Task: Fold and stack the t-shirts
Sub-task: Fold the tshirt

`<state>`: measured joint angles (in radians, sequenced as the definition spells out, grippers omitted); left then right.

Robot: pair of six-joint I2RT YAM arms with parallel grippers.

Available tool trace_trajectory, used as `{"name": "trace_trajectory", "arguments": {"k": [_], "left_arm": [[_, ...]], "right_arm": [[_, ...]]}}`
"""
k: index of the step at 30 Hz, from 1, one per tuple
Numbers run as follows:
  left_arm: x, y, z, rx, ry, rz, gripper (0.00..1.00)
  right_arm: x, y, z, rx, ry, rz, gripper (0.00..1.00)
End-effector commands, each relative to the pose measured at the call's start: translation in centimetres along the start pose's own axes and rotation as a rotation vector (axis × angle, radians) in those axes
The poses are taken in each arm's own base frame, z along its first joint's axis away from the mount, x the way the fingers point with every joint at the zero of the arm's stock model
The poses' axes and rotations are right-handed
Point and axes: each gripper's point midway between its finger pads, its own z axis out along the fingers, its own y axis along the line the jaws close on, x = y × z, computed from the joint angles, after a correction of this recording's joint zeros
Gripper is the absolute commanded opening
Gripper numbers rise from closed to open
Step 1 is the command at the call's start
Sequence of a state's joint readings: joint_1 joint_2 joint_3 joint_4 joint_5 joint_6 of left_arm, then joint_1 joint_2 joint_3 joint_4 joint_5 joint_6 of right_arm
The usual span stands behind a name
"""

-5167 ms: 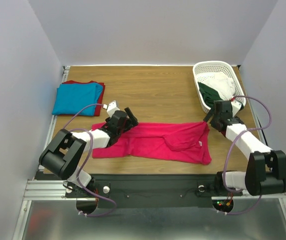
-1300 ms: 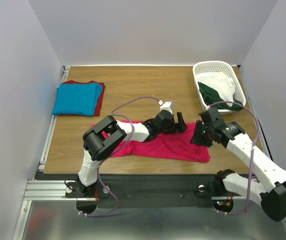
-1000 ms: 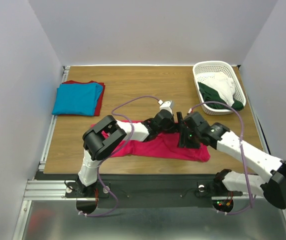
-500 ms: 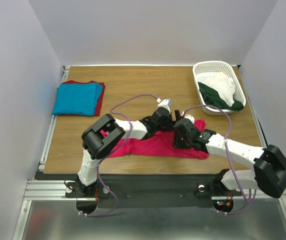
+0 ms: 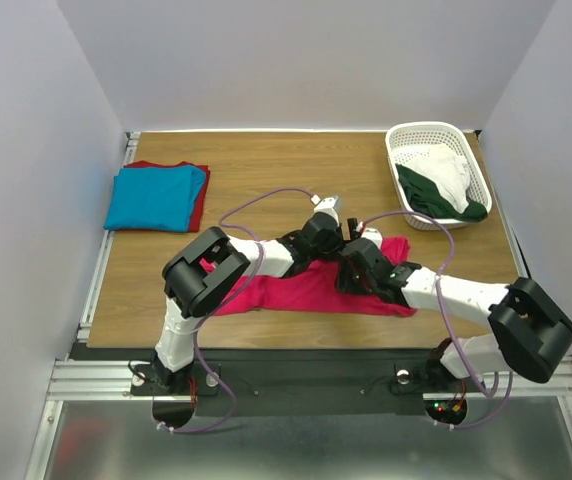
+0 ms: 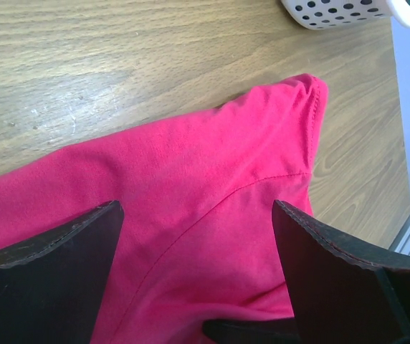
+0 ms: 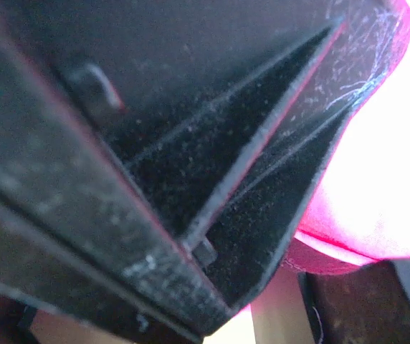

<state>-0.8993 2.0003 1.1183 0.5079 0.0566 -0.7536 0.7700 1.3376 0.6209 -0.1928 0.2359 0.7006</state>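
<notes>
The crimson-pink t-shirt (image 5: 301, 290) lies spread along the front of the table. My left gripper (image 5: 326, 238) is open low over its upper right part. In the left wrist view the fabric (image 6: 212, 186) fills the gap between the wide-apart fingers (image 6: 62, 265), and a sleeve corner (image 6: 311, 86) points at the basket. My right gripper (image 5: 358, 272) is down on the shirt just beside the left one. Its wrist view is filled by a dark close surface (image 7: 155, 143), with pink cloth (image 7: 377, 179) at the right. The turquoise-blue shirt (image 5: 154, 197) lies folded on the dark red one (image 5: 200, 212) at the far left.
A white lattice basket (image 5: 411, 135) with white and dark green clothes stands at the back right; its corner shows in the left wrist view (image 6: 334, 11). Bare wood (image 5: 286, 170) lies between the stack and the basket. Both arms' cables loop above the shirt.
My right arm has swung left from beside the basket onto the shirt, next to the left gripper. The left gripper has moved from the shirt's left end to its upper right part.
</notes>
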Motion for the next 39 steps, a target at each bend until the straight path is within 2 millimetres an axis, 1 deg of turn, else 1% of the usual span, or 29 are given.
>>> {"name": "trace_trajectory", "arguments": {"k": [1,4,6,7,10,11,12,13,14,16,17,18,19,20,24,28,29,30,31,33,34,35,37,39], "left_arm": [[-0.4,-0.3,-0.1,0.018,-0.01,0.005,0.98],[-0.4,-0.2,-0.1,0.016,-0.01,0.004,0.98],[-0.6,-0.1,-0.2,0.015,-0.011,0.002,0.98],[-0.7,0.0,-0.2,0.014,-0.014,0.003,0.98],[-0.7,0.3,-0.3,0.008,-0.014,0.001,0.98],[-0.8,0.4,-0.3,0.007,-0.015,-0.002,0.98],[-0.8,0.5,-0.3,0.004,-0.016,-0.003,0.98],[-0.8,0.5,-0.3,0.006,-0.016,-0.003,0.98],[-0.8,0.5,-0.3,0.004,-0.014,-0.003,0.98],[-0.8,0.7,-0.3,0.001,-0.015,-0.003,0.98],[-0.8,0.8,-0.3,-0.001,-0.015,-0.004,0.98],[-0.8,0.9,-0.3,-0.002,-0.016,-0.006,0.98],[-0.8,0.9,-0.4,-0.002,-0.015,-0.007,0.98],[-0.8,0.9,-0.4,-0.002,-0.015,-0.007,0.98],[-1.0,1.1,-0.5,-0.004,-0.02,-0.009,0.98],[-1.1,1.3,-0.6,-0.008,-0.022,-0.011,0.98],[-1.1,1.5,-0.6,-0.011,-0.022,-0.012,0.98],[-1.2,1.4,-0.7,-0.008,-0.025,-0.012,0.98],[-1.2,1.5,-0.7,-0.01,-0.025,-0.011,0.98],[-1.2,1.6,-0.8,-0.014,-0.026,-0.012,0.98],[-1.3,1.7,-0.8,-0.015,-0.027,-0.013,0.98],[-1.3,1.7,-0.8,-0.017,-0.027,-0.013,0.98],[-1.4,1.8,-0.8,-0.017,-0.027,-0.014,0.98],[-1.4,1.9,-0.9,-0.017,-0.027,-0.015,0.98]], "right_arm": [[0.1,0.5,0.6,-0.006,-0.02,-0.016,0.57],[0.5,-0.2,1.2,0.026,-0.013,-0.021,0.54],[0.9,-0.5,1.5,0.04,0.003,-0.025,0.49],[1.1,-0.4,1.6,0.04,0.006,-0.027,0.41],[1.0,-0.3,1.6,0.039,0.007,-0.029,0.28],[0.9,-0.2,1.5,0.036,0.006,-0.029,0.2],[0.5,0.1,1.3,0.025,-0.002,-0.027,0.13],[0.6,0.0,1.3,0.03,0.005,-0.03,0.13],[-0.1,0.5,0.8,0.013,-0.009,-0.022,0.08],[-1.1,1.0,-0.4,0.001,-0.026,-0.014,0.04],[-1.8,1.5,-1.0,-0.014,-0.04,-0.008,0.04],[-2.3,1.8,-1.9,-0.031,-0.051,-0.002,0.04],[-2.3,1.9,-2.0,-0.03,-0.047,-0.004,0.04],[-3.1,2.4,-2.8,-0.054,-0.067,0.004,0.04],[-3.0,2.8,-3.9,-0.077,-0.042,0.015,0.09],[-2.4,2.4,-4.2,-0.072,-0.025,0.024,0.15],[-2.4,2.3,-4.2,-0.068,-0.026,0.025,0.21],[-2.3,2.2,-4.3,-0.064,-0.023,0.028,0.24],[-2.4,2.1,-4.6,-0.062,-0.025,0.031,0.31],[-2.4,1.7,-5.1,-0.046,-0.024,0.031,0.37],[-2.7,1.6,-5.6,-0.051,-0.038,0.034,0.41],[-3.0,1.7,-6.0,-0.053,-0.047,0.038,0.46],[-3.1,1.1,-6.3,-0.037,-0.065,0.039,0.53],[-2.8,0.3,-6.0,-0.008,-0.065,0.042,0.56]]}}
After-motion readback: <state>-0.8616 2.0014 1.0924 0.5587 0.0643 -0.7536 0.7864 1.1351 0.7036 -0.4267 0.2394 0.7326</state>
